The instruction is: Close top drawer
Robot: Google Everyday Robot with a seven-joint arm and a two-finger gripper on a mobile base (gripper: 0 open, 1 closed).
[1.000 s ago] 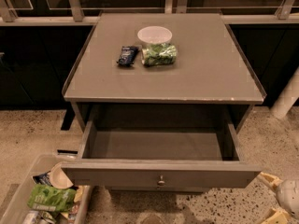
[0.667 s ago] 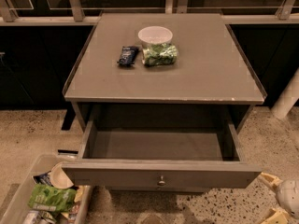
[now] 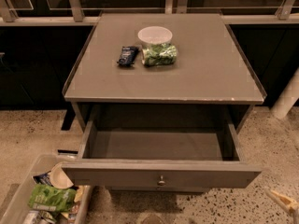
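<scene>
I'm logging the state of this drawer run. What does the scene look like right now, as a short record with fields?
drawer: top drawer open, pulled out toward the camera
knob: small round knob at the centre of the front panel, untouched
cabinet top: white bowl, green can just in front of it, dark packet left of the can
floor: plastic bin of snack bags at lower left
gripper: gripper at the lower right edge of view, apart from the drawer
task: not yet done
</scene>
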